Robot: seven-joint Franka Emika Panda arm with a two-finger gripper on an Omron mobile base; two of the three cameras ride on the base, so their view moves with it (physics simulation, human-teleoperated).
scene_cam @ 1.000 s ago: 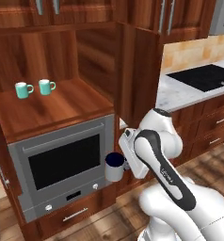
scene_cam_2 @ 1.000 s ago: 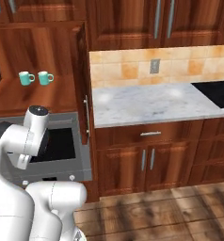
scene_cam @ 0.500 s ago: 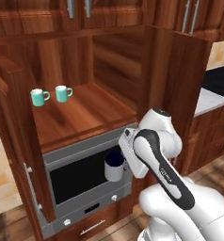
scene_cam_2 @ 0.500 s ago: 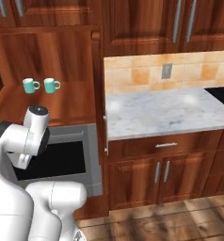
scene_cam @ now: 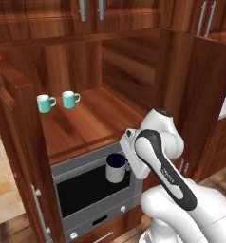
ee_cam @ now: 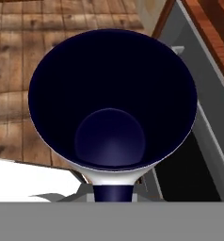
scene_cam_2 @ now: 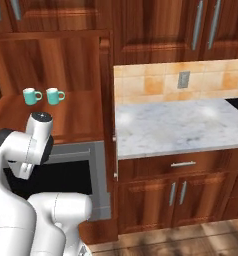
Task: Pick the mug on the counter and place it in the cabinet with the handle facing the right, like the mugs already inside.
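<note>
Holding: gripper [scene_cam: 127,163] is clamped on the mug [scene_cam: 115,168], jaws pinched narrow; from the hand view the grip looks to be at the handle side, though the fingertips themselves are mostly hidden.
Mug location: in the air in front of the grey oven [scene_cam: 89,190], below the front edge of the cabinet shelf [scene_cam: 86,128], well apart from the counter [scene_cam_2: 176,127].
Mug axis: long axis close to vertical, mouth up; the dark inside shows from above in the left base view, and the hand view looks straight down into it [ee_cam: 111,101].
Handle direction: the handle [ee_cam: 113,193] sits at the bottom edge of the hand view, toward the gripper; in the left base view that puts it on the mug's right, arm side. Exact angle I can't tell.
Reference: two teal mugs [scene_cam: 58,101] stand side by side at the back left of the shelf, handles to the right.
Handling guess: rigid, light, probably glazed and slick; a narrow pinch could let it swivel. Chips if it clips the shelf edge.
Hold advice: keep the current grip, no regrasp; lift clear of the shelf lip before going in.
Next, judged: raise, reach in, set down near the teal pair.
</note>
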